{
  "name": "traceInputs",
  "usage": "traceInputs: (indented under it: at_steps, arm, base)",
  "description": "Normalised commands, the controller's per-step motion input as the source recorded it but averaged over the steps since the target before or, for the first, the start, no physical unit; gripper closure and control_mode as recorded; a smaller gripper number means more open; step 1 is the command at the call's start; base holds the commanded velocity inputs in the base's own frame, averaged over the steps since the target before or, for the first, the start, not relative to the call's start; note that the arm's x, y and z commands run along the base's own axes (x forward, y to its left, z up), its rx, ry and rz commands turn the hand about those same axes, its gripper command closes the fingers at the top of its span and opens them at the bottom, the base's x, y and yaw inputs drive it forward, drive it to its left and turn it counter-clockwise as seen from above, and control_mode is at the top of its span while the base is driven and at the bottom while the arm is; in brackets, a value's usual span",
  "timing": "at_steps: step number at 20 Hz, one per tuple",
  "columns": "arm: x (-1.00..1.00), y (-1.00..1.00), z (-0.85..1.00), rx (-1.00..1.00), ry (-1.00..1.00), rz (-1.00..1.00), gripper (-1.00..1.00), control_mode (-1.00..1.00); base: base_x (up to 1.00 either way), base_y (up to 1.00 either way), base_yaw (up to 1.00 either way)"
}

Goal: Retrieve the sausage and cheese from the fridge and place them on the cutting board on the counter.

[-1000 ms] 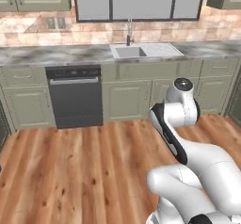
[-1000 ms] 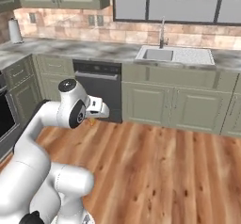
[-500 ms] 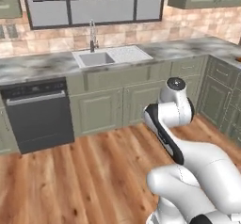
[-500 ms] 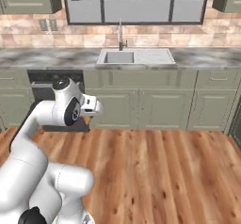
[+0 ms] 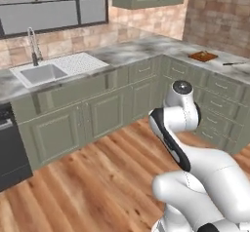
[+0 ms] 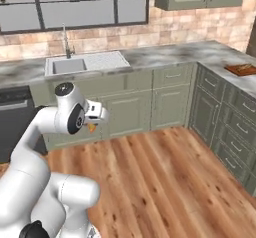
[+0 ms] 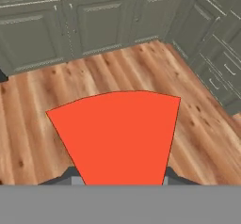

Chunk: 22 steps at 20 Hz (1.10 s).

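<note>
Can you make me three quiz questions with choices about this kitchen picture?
1. Where is the cutting board? A on the floor. B on the counter by the corner. C in the sink.
2. What colour is the face of the cheese that the hand view shows? A red. B blue. C green.
3. What is the gripper doing? A hanging open. B holding the cheese. C pushing a drawer.

Answers: B, the board lies on the stone top at far right. A, a red wedge face shows between the fingertips. B, the fingers are closed on the wedge.
</note>
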Motion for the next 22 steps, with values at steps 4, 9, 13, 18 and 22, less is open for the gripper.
traceInputs:
  at_steps: [4,9,13,18,22]
  arm:
    - [0.00,0.00,0.00,0.00,0.00,0.00,1.00,1.00]
    - [0.00,0.00,0.00,0.00,0.00,0.00,1.00,1.00]
    - [0.00,0.00,0.00,0.00,0.00,0.00,1.00,1.00]
    - [0.00,0.00,0.00,0.00,0.00,0.00,1.00,1.00]
    - [0.00,0.00,0.00,0.00,0.00,0.00,1.00,1.00]
  base:
    - [0.67,0.11,-0.38]
    - [0.76,0.13,-0.29]
    - [0.79,0.18,-0.27]
    - [0.83,0.20,-0.22]
    - [0.80,0.23,-0.26]
